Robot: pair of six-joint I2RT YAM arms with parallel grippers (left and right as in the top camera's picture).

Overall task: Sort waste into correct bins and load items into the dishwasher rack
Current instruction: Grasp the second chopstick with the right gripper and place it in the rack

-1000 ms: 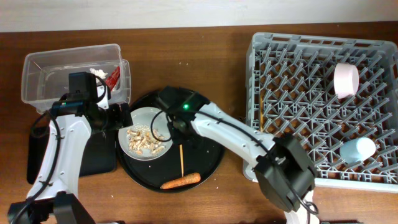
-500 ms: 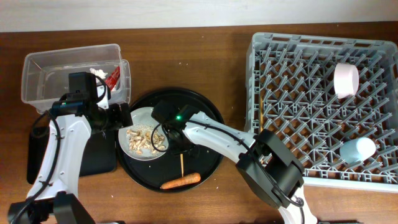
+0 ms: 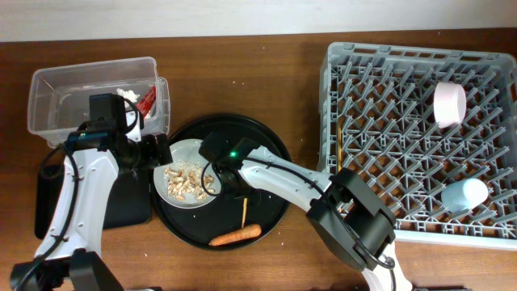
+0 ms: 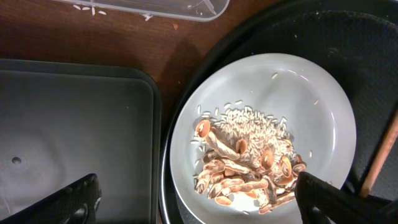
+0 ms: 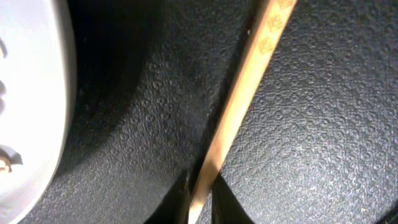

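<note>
My right gripper (image 5: 199,205) is shut on the middle of a wooden chopstick (image 5: 242,99), which lies tilted on the round black tray (image 3: 266,202). Overhead, the right gripper (image 3: 229,183) sits just right of the pale plate (image 3: 190,152), which holds beige food bits (image 3: 187,182). My left gripper (image 4: 199,205) is open, its jaws straddling the plate's (image 4: 311,106) left rim and the flat black tray (image 4: 74,124). An orange carrot piece (image 3: 235,236) lies at the round tray's front. The clear tub (image 3: 81,101) holds a red sachet (image 3: 148,99) and a tissue (image 3: 127,94).
The grey dishwasher rack (image 3: 420,137) fills the right side, with a white-pink bowl (image 3: 449,103), a light blue cup (image 3: 464,194) and another chopstick (image 3: 341,141) in it. The tub's edge (image 4: 155,6) lies just beyond the plate.
My right gripper came down to the chopstick's middle and shut on it. The chopstick's lower end swung a little to the right. The left arm has not moved.
</note>
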